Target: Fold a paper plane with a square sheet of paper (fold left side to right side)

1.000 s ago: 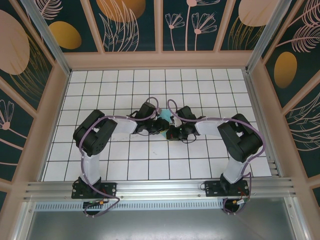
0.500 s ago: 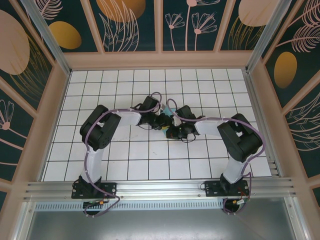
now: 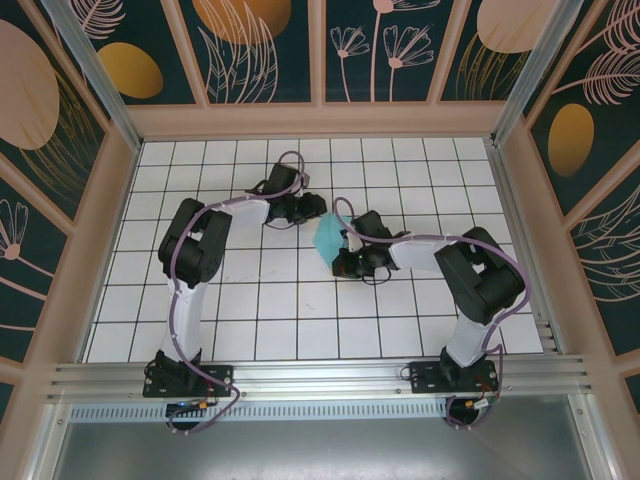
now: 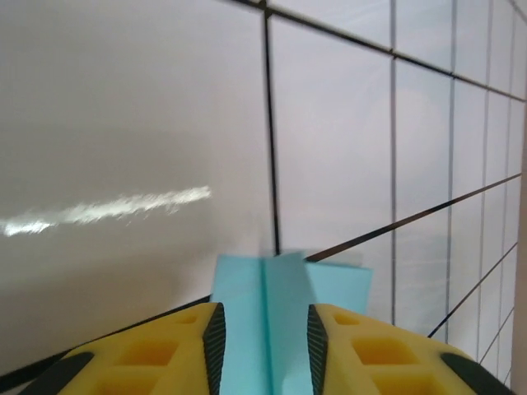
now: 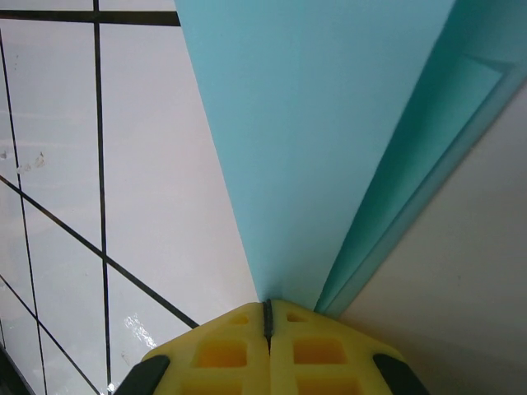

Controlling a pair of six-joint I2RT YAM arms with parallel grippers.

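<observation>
Pads of right gripper (image 5: 266, 309) pressed fully together, with narrow end of turquoise paper (image 5: 321, 123) pressed down under them. From there, in right wrist view, paper widening toward 12 o'clock as one flat smooth face, with darker stacked fold layers running toward 2 o'clock. Under it, white table (image 5: 58, 123) with black grid lines, from 9 to 7 o'clock.

Left gripper (image 4: 265, 317) standing open, yellow fingers (image 4: 362, 350) apart at 6 o'clock of left wrist view. Through gap between them, same paper, with one upright crease in middle; whether touching either finger, not possible to tell. Beyond, toward 12 o'clock, white tiles, with pale streak of reflected light at 9 o'clock.

Seen from above: paper near centre of table, as small angular patch. Right gripper at 5 o'clock of paper, holding it down. Left gripper at 11 o'clock of paper, just beside its far edge; contact there not possible to tell. Arm bases at 6 o'clock on metal rail (image 3: 320, 378), patterned walls (image 3: 320, 50) around table.
</observation>
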